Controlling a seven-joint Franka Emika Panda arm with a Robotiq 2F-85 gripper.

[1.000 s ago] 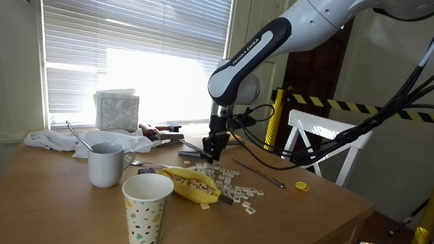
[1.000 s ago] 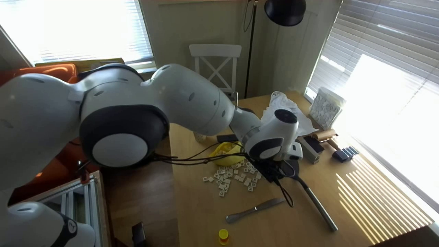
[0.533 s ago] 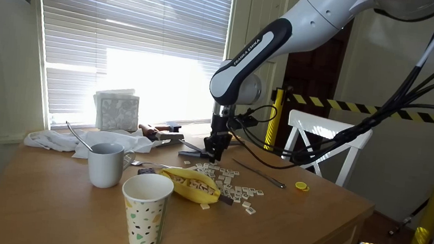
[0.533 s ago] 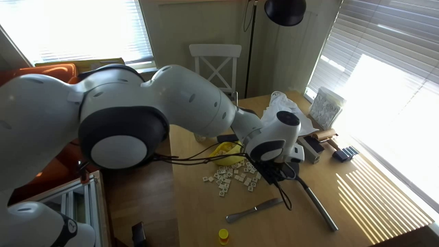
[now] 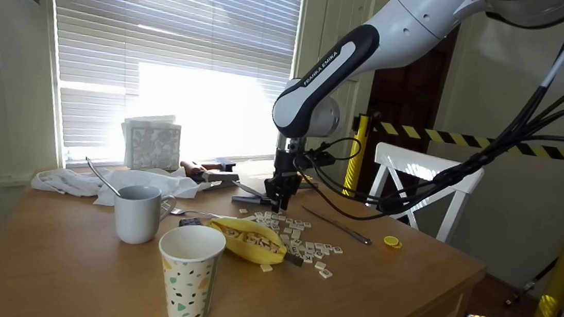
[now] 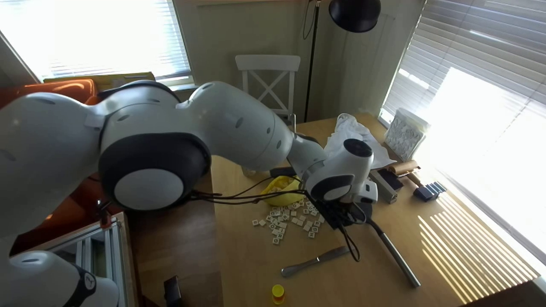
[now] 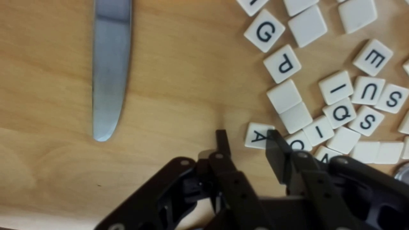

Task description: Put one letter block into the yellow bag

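Below my gripper [image 7: 246, 134] in the wrist view lies a white letter block marked A [image 7: 255, 135], flat on the wood. My two fingers stand apart with a gap between them; the right-hand one covers the block's right edge, and nothing is gripped. Whether that finger touches the block I cannot tell. Several other letter blocks, such as the G block [image 7: 264, 31], are spread to the upper right. The yellow bag [image 5: 239, 250] lies with its mouth spread, full of blocks, in both exterior views. In an exterior view the fingertips [image 5: 275, 208] are just above the far end of the scattered blocks.
A knife [image 7: 110, 80] lies left of the gripper in the wrist view. Near the bag stand a dotted paper cup [image 5: 187, 284] and a grey mug [image 5: 137, 217] with a spoon. A long-handled utensil [image 6: 396, 256] and yellow lid [image 6: 278, 292] are on the table.
My arm and gripper have moved slightly, to the right in an exterior view, mostly during the earlier half second. The yellow bag and the scattered blocks in view stay where they were.
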